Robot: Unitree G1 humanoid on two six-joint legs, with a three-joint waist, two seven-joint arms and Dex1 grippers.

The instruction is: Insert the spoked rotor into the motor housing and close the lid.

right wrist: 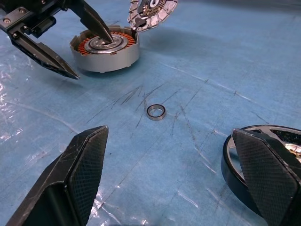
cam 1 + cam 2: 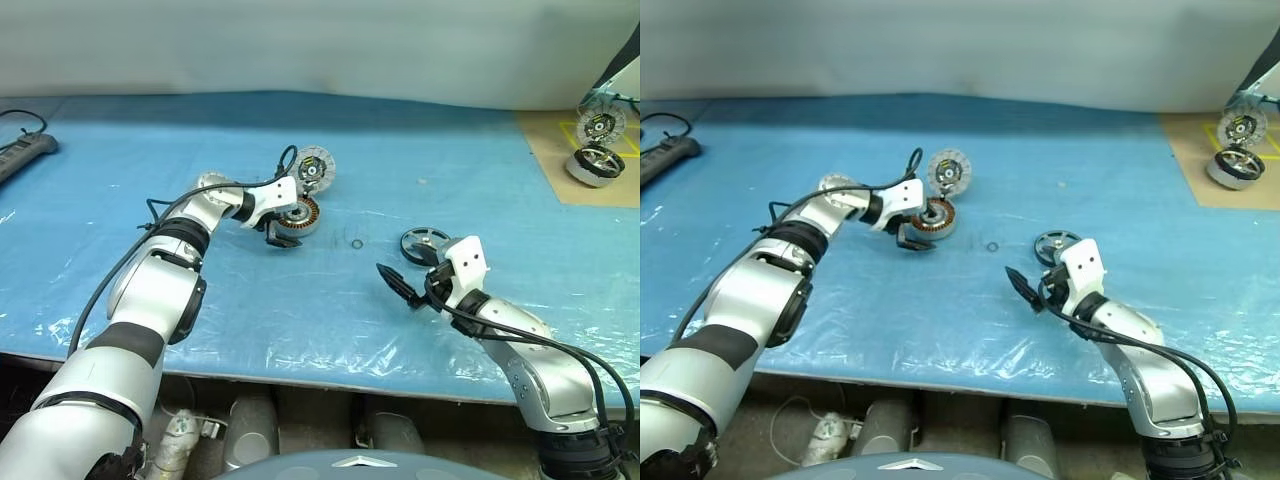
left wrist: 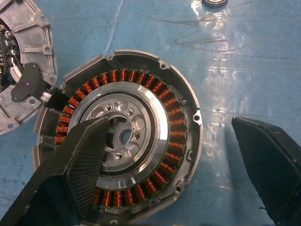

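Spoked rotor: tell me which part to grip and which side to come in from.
Grip the rim of the spoked rotor, coming from above with one finger through a gap between the spokes and the other outside. It lies flat on the blue sheet, so only its thin ring offers an edge. The open right gripper is right beside it, probably the better arm for the job.
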